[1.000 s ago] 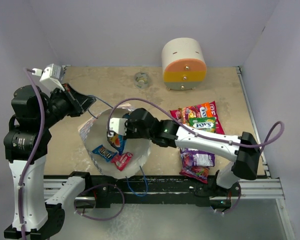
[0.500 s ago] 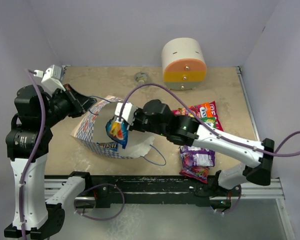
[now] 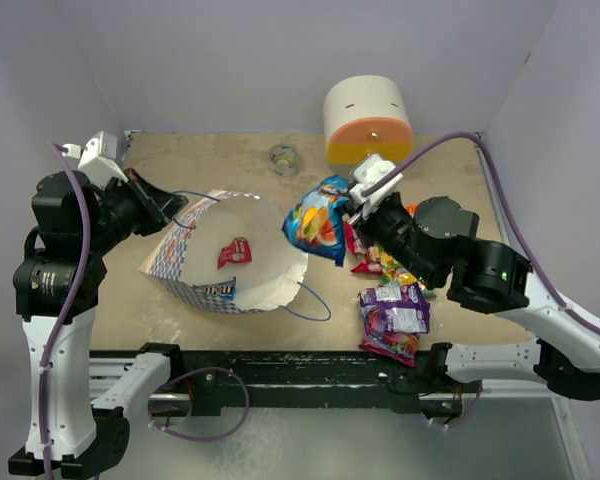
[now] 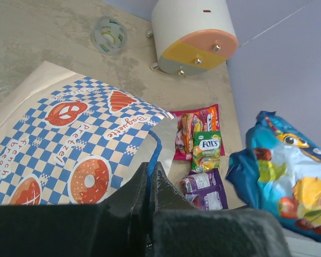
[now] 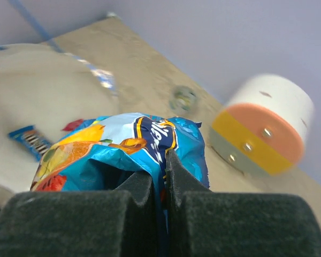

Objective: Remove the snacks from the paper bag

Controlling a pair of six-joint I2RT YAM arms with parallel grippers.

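One blue packet [image 3: 317,218] hangs pinched in the right gripper [image 3: 352,207]; the pile [image 3: 395,318] lies just right, nearer the bases. The left gripper [image 3: 172,207] pinches the bag [image 3: 185,265] handle [image 4: 151,152].

A rounded drawer box [image 3: 368,125] stands at the upper centre-right of the overhead view, close to the back wall. It is cream on top, with an orange band and a yellow band across its front (each with small knobs). To its left, well apart, a small clear ring-shaped object [image 3: 282,158] lies flat on the tan, scuffed surface [image 3: 200,165]. Pale lavender walls [image 3: 230,60] enclose three sides.
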